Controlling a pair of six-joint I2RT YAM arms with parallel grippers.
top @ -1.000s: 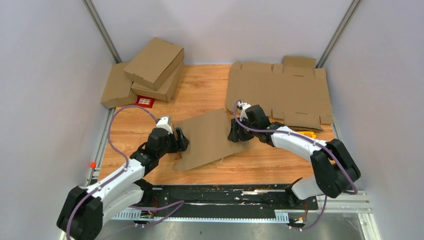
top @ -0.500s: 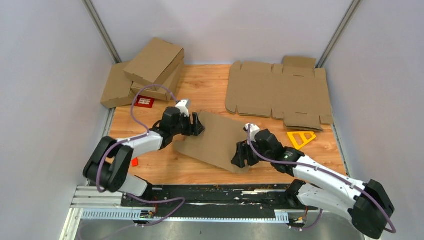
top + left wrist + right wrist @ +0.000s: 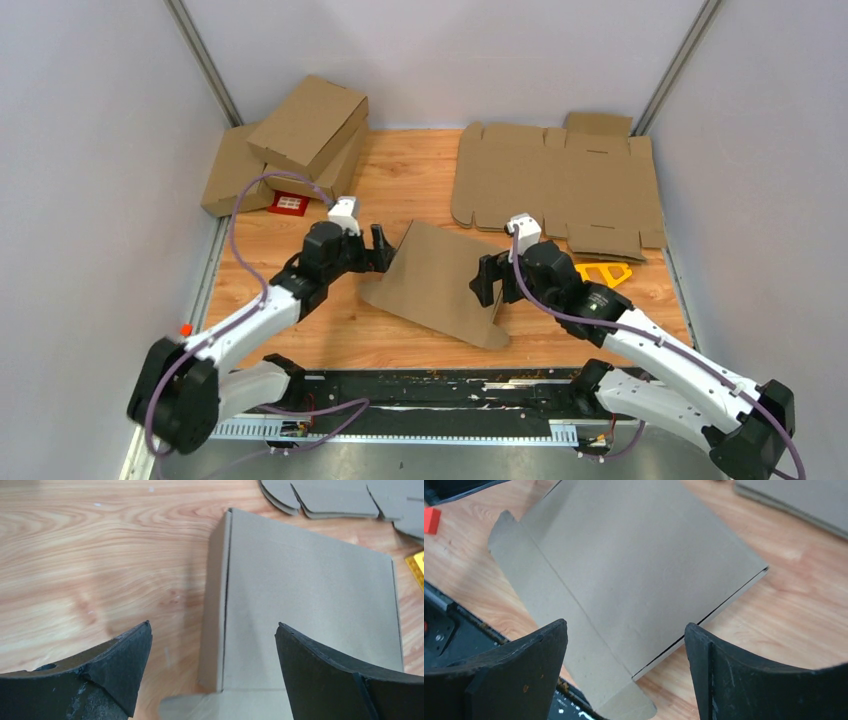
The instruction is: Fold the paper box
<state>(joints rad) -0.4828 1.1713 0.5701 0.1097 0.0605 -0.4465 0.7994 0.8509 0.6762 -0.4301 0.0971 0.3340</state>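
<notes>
The paper box (image 3: 438,287) lies closed and flat on the wooden table, mid-front, with a flap sticking out along its near edge. In the left wrist view the box (image 3: 310,605) shows its lid and left side wall. My left gripper (image 3: 381,250) is open just off the box's far-left corner, and its fingertips (image 3: 135,645) hold nothing. The right gripper (image 3: 490,288) hovers open over the box's right edge. In the right wrist view the box (image 3: 634,560) sits below the open right gripper (image 3: 625,624), untouched.
Folded mailer boxes (image 3: 300,135) are stacked at the back left with a red card (image 3: 290,203) beside them. Flat cardboard blanks (image 3: 560,185) lie at the back right. A yellow triangle (image 3: 601,272) rests right of the box. A black rail (image 3: 440,385) runs along the near edge.
Both grippers have opened and let go of the box. The left gripper backed off its far-left corner. The right gripper rose from the near-right corner to above the right edge.
</notes>
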